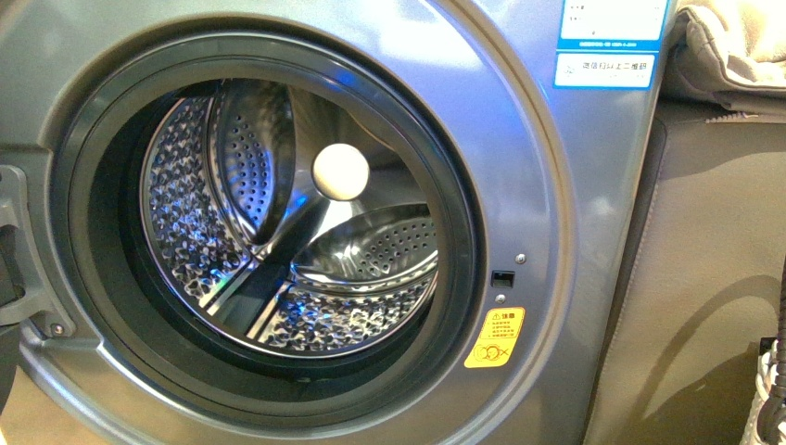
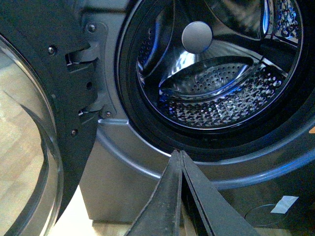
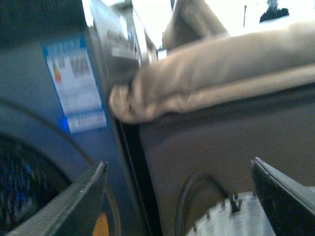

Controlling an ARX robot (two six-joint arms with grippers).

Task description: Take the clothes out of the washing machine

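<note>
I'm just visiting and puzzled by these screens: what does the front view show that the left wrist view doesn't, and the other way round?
Only the front view shows the yellow warning sticker and the blue-white labels. Only the left wrist view shows the round glass of the open door and the left gripper, fingers together. Both show the grey washing machine and its perforated steel drum with no clothes visible inside.

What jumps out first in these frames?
The open drum fills the front view's centre, perforated steel with a pale round hub at its back and no clothes showing. A yellow sticker sits low on the washer front, right of the opening. In the wrist views, the left claw is shut below the rim, and the right claw is open beside a beige cushion.
</note>
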